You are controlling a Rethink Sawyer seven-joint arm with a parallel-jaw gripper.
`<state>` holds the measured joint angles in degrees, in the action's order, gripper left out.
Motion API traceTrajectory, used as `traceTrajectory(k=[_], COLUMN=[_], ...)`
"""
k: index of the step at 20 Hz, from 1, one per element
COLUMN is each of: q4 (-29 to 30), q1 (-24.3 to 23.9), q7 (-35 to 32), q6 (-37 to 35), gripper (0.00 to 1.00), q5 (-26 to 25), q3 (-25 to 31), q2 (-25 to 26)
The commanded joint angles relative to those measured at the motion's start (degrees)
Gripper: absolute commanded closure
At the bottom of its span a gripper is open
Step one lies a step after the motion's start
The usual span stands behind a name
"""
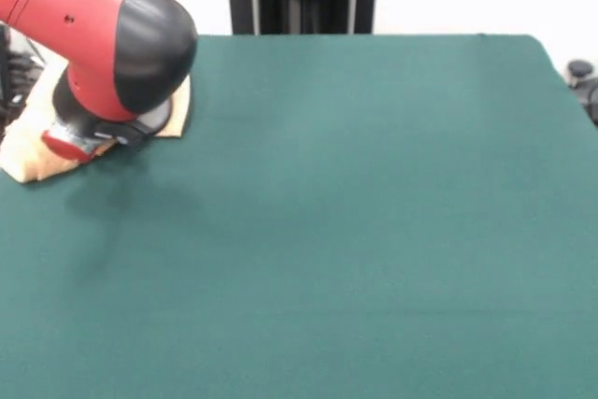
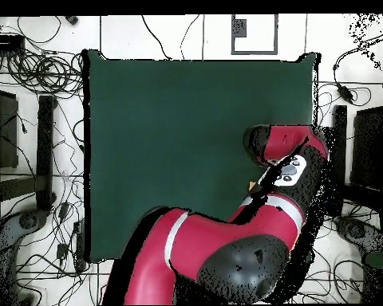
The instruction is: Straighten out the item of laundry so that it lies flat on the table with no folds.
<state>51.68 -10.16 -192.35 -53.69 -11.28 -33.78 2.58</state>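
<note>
The item of laundry [image 1: 28, 151], a tan towel, lies bunched at the far left edge of the green table [image 1: 374, 184]. The red and black arm [image 1: 112, 44] covers most of it. The arm's lower end, with the gripper [image 1: 79, 142], presses down onto the towel, and its state is hidden by the arm's bulk. In the overhead view only a small orange sliver of the towel [image 2: 250, 185] shows beside the arm [image 2: 286, 171], near the table's [image 2: 163, 143] right edge.
The towel sits right at the table's side edge. Cables [image 2: 35, 72] and black stands [image 2: 45, 143] lie on the floor around the table. A dark object [image 1: 581, 72] sits past the table's right corner in the front view.
</note>
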Motion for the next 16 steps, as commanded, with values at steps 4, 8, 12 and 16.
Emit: traceTrajectory(k=[4,8,12,16], q4=[9.43,8.41,7.64,7.25], q1=[-6.98,-5.57,-3.90,-3.09], q7=[24.82,22.68,17.97,16.41], q6=[4.23,-2.90,-1.27,-1.56], gripper=[1.00,1.00,0.00,0.00], q5=[0.55,0.81,-0.93,-1.34], q3=[19.09,18.22,16.21,15.24], q2=[-4.38,-6.09,-4.99,-4.55])
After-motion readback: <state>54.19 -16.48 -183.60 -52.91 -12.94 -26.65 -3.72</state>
